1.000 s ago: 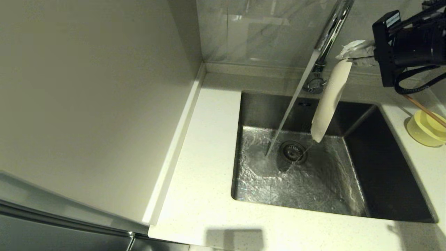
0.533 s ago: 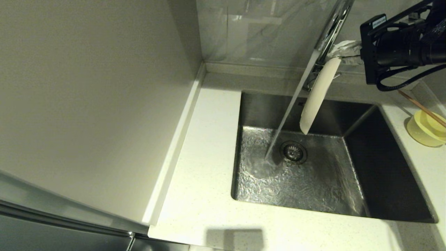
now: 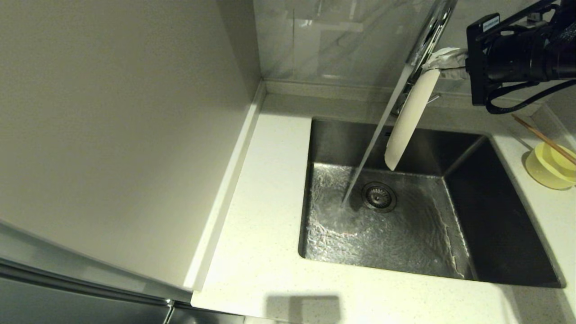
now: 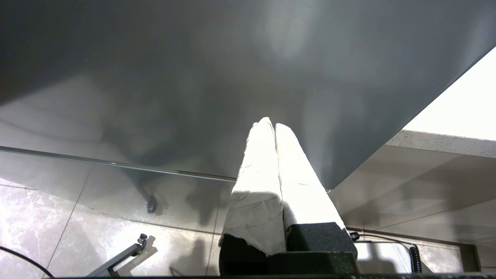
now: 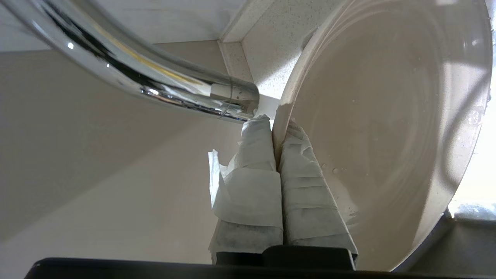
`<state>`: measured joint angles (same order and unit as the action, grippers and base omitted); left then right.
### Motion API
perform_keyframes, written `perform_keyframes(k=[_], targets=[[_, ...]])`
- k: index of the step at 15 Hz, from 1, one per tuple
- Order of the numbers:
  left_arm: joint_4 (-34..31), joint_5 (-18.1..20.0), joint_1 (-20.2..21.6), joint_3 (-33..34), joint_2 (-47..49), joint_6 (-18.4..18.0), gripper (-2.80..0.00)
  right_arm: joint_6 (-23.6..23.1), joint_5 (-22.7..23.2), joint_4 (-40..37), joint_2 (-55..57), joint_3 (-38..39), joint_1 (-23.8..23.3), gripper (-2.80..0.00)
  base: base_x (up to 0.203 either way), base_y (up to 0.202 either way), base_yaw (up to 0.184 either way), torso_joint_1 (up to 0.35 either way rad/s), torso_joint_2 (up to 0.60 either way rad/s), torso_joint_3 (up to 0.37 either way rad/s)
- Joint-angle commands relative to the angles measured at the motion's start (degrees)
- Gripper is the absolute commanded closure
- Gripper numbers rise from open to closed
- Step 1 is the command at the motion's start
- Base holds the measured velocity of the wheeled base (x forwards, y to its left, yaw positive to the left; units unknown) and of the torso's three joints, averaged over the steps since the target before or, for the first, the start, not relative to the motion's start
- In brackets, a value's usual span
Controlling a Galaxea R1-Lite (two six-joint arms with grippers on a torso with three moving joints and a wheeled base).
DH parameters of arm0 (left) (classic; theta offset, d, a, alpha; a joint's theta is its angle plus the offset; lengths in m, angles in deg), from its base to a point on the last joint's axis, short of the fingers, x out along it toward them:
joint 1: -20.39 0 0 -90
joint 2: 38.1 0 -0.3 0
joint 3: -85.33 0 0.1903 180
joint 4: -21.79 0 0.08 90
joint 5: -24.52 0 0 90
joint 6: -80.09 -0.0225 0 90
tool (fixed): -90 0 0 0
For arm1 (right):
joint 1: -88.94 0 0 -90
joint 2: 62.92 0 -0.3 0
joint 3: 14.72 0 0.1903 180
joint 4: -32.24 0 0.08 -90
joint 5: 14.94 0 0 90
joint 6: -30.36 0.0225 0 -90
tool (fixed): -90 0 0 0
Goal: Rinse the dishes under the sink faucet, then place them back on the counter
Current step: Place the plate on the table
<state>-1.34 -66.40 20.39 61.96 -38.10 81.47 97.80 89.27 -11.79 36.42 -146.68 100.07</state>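
Pinching the rim of the cream-white round plate (image 3: 410, 120) between its paper-wrapped fingers (image 5: 252, 162), the right gripper (image 3: 445, 63) holds it edge-down at the upper right, above the square steel sink (image 3: 504, 234), beside the chrome faucet (image 3: 429, 31) and its stream. Since a second ago the plate has shifted left, nearer the water. On the speckled counter (image 3: 270, 189) at the right edge sit the yellow-green bowl (image 3: 546, 166) and brown chopsticks (image 3: 542, 137). The left gripper (image 4: 274, 128) is pressed together, empty.

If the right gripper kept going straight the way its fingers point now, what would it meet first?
Likely the faucet: the right gripper, shut on the plate, has its spout just beyond its fingertips. Depth unclear.
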Motion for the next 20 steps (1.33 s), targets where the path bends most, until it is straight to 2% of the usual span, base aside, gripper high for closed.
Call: perform_keyframes(k=[1, 8, 20], targets=[[0.0, 0.0, 0.0, 0.0, -0.1, 0.0, 0.0, 1.2, 0.3, -0.2, 0.2, 0.0, 0.0, 0.0, 0.0, 0.0, 0.0, 0.0, 0.0, 0.0], [0.0, 0.0, 0.0, 0.0, -0.1, 0.0, 0.0, 1.2, 3.3, -0.1, 1.2, 0.0, 0.1, 0.0, 0.0, 0.0, 0.0, 0.0, 0.0, 0.0], [0.0, 0.0, 0.0, 0.0, -0.1, 0.0, 0.0, 1.5, 4.9, -0.1, 2.0, -0.4, 0.4, 0.0, 0.0, 0.0, 0.0, 0.0, 0.0, 0.0]])
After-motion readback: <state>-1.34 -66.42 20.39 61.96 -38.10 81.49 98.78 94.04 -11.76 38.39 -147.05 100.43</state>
